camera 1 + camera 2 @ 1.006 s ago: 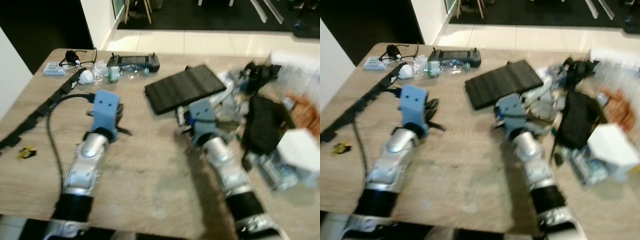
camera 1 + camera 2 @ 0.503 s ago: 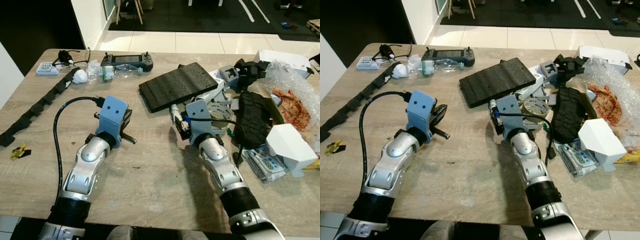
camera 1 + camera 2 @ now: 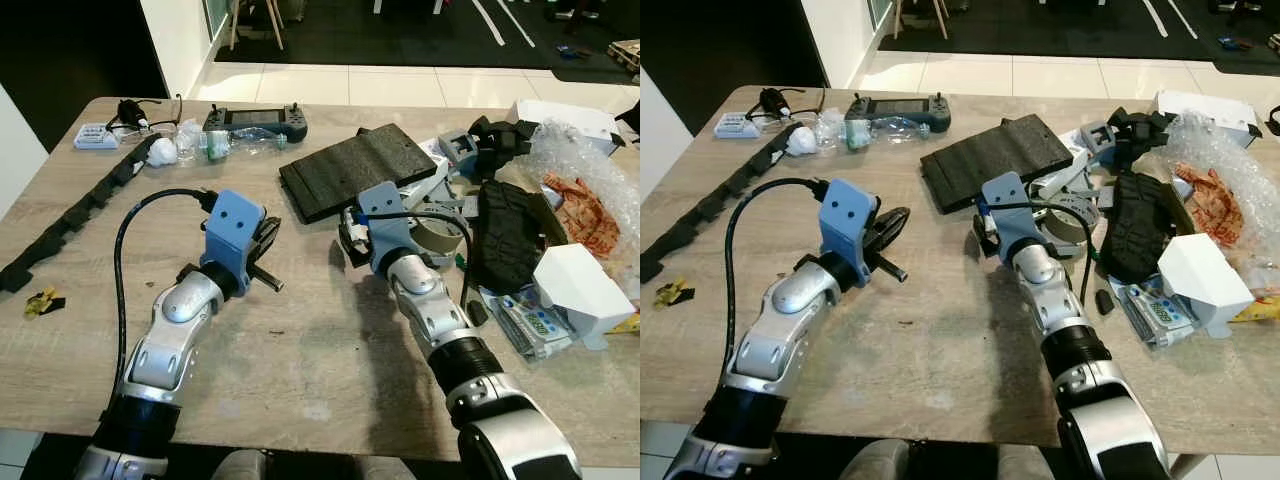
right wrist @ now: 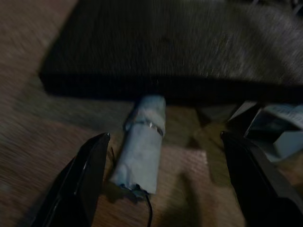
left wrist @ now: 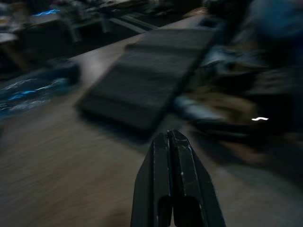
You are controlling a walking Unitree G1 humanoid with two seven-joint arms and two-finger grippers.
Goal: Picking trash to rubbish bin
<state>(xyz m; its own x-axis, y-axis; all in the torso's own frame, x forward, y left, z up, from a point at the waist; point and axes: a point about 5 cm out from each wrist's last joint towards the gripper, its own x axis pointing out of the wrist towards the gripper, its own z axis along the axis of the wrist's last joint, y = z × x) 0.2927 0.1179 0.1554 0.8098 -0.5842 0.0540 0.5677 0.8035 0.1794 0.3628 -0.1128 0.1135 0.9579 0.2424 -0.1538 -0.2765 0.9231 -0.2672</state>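
the right gripper (image 4: 161, 184), fingers spread, straddles a pale crumpled roll (image 4: 140, 146) lying lengthwise toward the black foam slab (image 4: 189, 42) mid-table; left gripper (image 5: 173, 142) pressed together.

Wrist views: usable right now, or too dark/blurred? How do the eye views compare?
Left wrist view: dim and motion-smeared; the black foam pad reads, clutter beyond it is mush, the shut left gripper stays sharp. Right wrist view: dark and soft, but the pale rolled scrap between the open fingers is legible. Eye views: evenly lit and sharp, soft arm shadows on the table.
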